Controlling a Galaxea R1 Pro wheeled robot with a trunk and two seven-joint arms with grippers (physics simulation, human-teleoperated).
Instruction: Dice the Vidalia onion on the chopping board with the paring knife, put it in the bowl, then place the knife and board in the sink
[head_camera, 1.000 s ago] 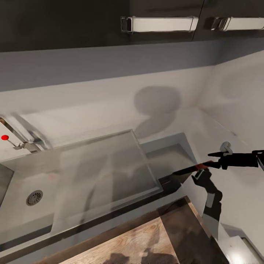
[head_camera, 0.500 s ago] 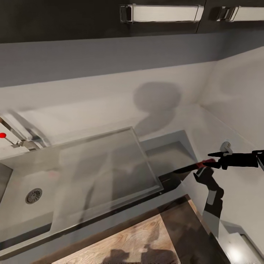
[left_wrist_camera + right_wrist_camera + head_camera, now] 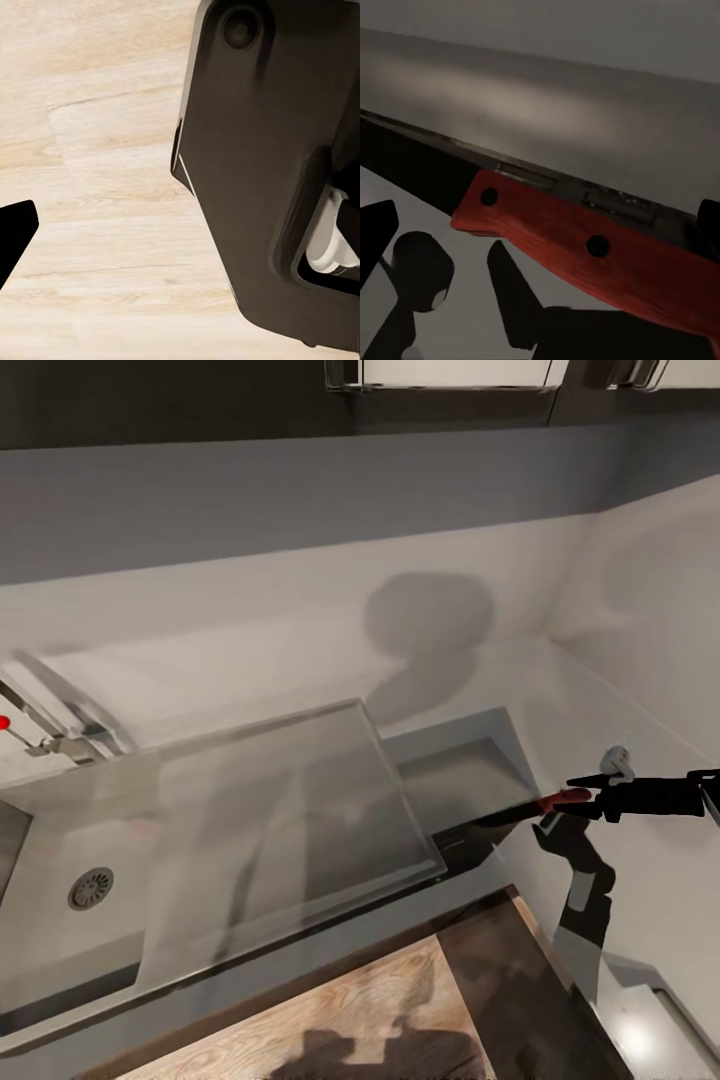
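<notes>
Head view: at the right edge of the frame the right gripper point(image 3: 585, 797) is open at the paring knife point(image 3: 520, 814), its dark fingers point(image 3: 600, 780) spread around the reddish handle while the dark pointed blade sticks out to the left. The blade hangs over the right end of the sink point(image 3: 120, 860), above the small recessed ledge there, just past the corner of the grey reflective surface point(image 3: 480, 700). The sink itself runs across the middle and left of the frame, with a round drain point(image 3: 91, 887) at lower left and a faucet lever with a red knob point(image 3: 8, 722) at the far left edge. A pale wooden floor point(image 3: 380, 1020) shows along the bottom.

From the right wrist view the knife's handle point(image 3: 585, 251) is a warm red-brown slab with two dark rivets, the blade dark and nearly black against the grey behind it. No writing or brand can be read on it.

The left wrist view looks down on light wood planks point(image 3: 97, 187) beside a dark part of the robot's body point(image 3: 270, 172). One black fingertip point(image 3: 15, 236) pokes in at the left edge, and I cannot tell whether the left fingers are spread or closed.
</notes>
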